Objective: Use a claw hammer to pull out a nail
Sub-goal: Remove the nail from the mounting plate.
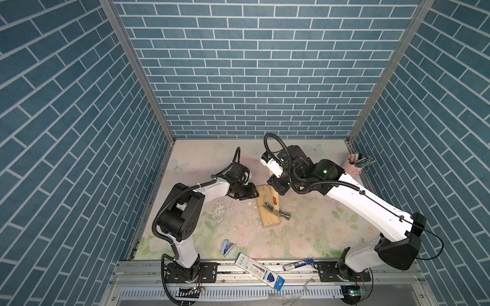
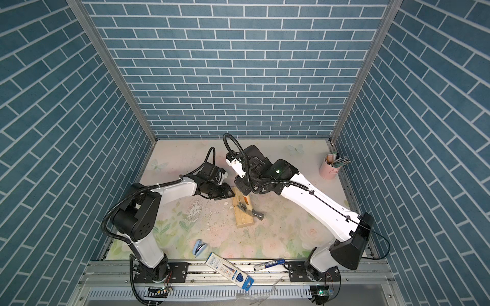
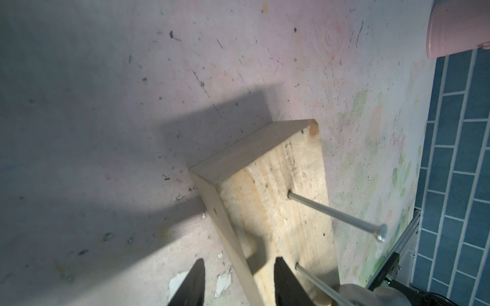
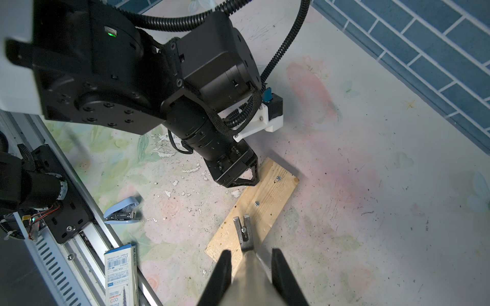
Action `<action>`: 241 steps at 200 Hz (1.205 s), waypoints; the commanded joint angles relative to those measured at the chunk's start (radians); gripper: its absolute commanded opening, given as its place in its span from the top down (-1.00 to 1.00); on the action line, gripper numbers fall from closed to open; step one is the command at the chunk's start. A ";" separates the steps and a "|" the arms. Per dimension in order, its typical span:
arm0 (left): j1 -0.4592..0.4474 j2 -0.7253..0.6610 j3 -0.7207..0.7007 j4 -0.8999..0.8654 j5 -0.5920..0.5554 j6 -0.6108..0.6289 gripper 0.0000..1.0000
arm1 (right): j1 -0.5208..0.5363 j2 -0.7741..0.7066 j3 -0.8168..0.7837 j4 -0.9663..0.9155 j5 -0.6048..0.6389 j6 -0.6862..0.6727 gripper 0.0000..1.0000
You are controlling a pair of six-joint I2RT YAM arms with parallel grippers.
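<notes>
A wooden block point(image 1: 268, 220) point(image 2: 242, 221) point(image 4: 265, 196) lies mid-table with three nails standing in it. The claw hammer point(image 1: 277, 210) point(image 2: 250, 210) rests head-down on the block. Its forked claw point(image 4: 242, 230) sits around one nail point(image 4: 243, 229). My right gripper point(image 4: 251, 251) is shut on the pale wooden handle point(image 4: 250, 275). My left gripper point(image 3: 240, 259) point(image 4: 250, 177) point(image 1: 254, 192) is at the block's far end, open. One of its fingers point(image 3: 282, 278) is over the block's top and the other beside the block. Two long nails point(image 3: 334, 212) show in the left wrist view.
A blue stapler point(image 1: 228, 247), a pen box point(image 1: 258, 270) and a marker point(image 1: 298, 264) lie near the front rail. A pink cup of pens point(image 1: 354, 165) stands at the back right. The table cover is peeled point(image 1: 220, 212) left of the block.
</notes>
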 commanded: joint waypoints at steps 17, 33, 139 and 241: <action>-0.002 0.016 -0.008 -0.009 -0.022 -0.005 0.13 | -0.012 -0.042 -0.005 0.136 0.042 -0.014 1.00; -0.001 0.016 -0.007 -0.012 -0.025 -0.005 0.13 | -0.014 -0.053 -0.025 0.154 0.040 -0.008 1.00; -0.001 0.036 0.012 -0.043 -0.041 -0.007 0.15 | -0.014 -0.223 -0.266 0.342 0.026 0.025 1.00; -0.004 0.035 -0.016 -0.066 -0.065 -0.011 0.18 | -0.014 -0.343 -0.439 0.464 0.014 0.049 1.00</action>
